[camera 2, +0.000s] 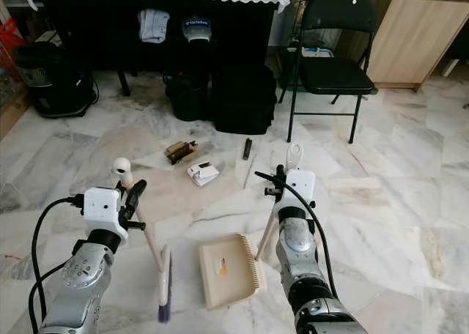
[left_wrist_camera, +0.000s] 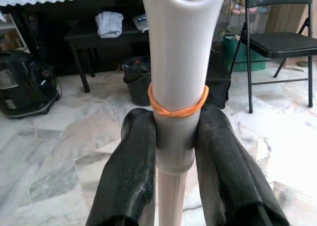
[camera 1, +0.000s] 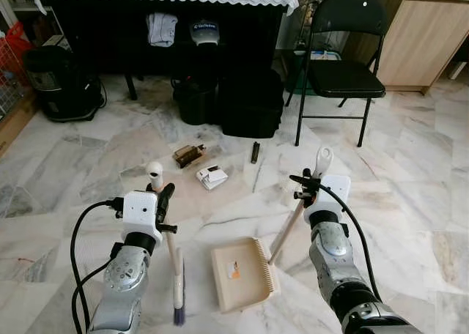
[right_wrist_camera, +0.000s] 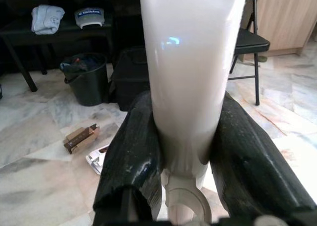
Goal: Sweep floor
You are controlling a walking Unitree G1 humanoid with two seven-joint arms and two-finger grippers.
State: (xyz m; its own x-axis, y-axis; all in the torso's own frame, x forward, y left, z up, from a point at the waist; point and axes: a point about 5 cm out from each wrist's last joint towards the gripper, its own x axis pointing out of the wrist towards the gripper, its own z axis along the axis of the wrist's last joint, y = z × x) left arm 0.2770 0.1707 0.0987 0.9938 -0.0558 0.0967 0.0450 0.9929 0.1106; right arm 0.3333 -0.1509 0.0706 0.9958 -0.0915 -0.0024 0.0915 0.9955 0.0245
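- The sweeping looks barely begun: the left gripper [camera 1: 163, 202] has its fingers clamped on the broom [camera 1: 176, 275] handle, bristles on the floor [camera 1: 410, 165] beside the dustpan [camera 1: 242, 274].
- The right gripper [camera 1: 308, 187] grips the dustpan's handle; the pan lies flat and is empty but for an orange and white sticker on it.
- A brown box [camera 1: 189, 155], a white packet [camera 1: 212, 176] and a dark stick [camera 1: 255, 151] lie unswept, well ahead of the pan.
- The left wrist view adds an orange rubber band [left_wrist_camera: 178, 106] around the broom handle, just above the fingers [left_wrist_camera: 131, 176].
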